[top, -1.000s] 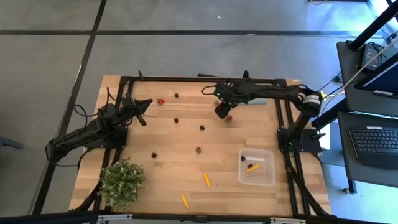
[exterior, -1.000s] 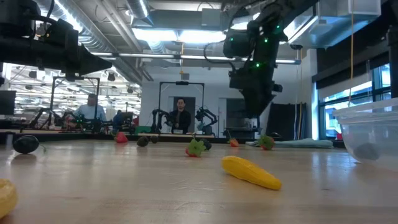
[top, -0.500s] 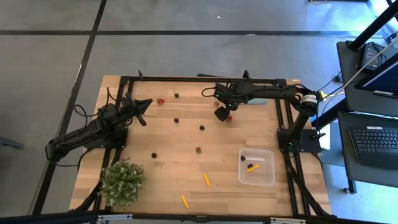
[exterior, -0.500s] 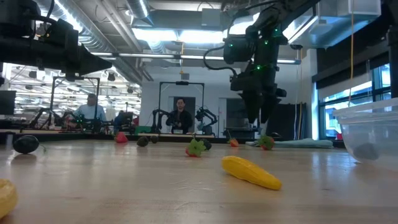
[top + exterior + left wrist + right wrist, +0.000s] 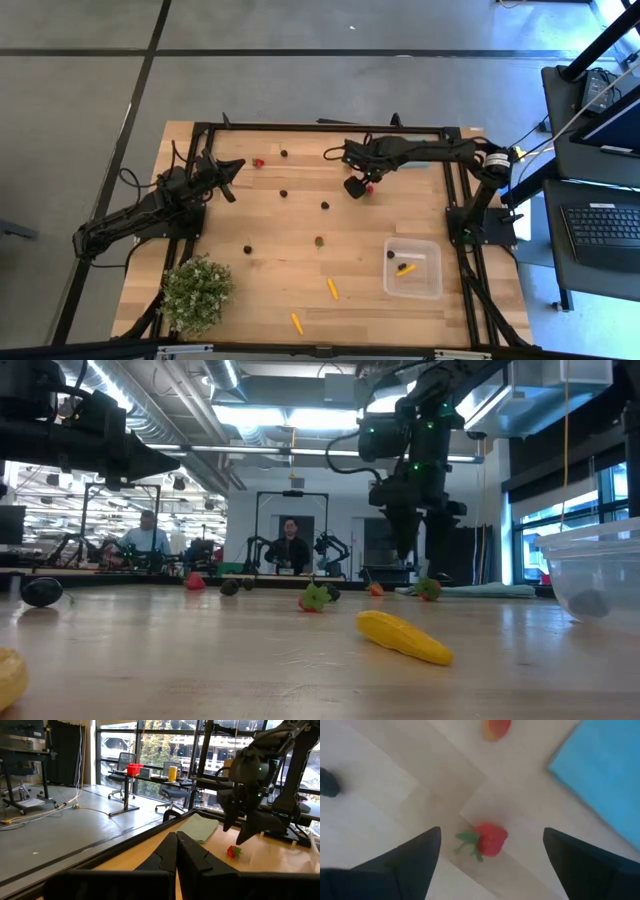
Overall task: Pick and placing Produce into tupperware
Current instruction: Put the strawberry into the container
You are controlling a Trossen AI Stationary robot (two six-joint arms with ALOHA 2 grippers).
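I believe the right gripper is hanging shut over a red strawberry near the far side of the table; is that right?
Not quite: the right gripper is open, not shut. The right wrist view shows its two fingers spread wide with the strawberry lying on the table between them, untouched. The rest holds: it hangs over that berry near the far side.

Bare table (image 5: pixel 380 790) around strawberry (image 5: pixel 490 839) (unobstructed)

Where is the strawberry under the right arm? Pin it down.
In the high view the strawberry lies on the table's far right part, directly beneath the right gripper, whose open jaws straddle it, beside the blue slab.
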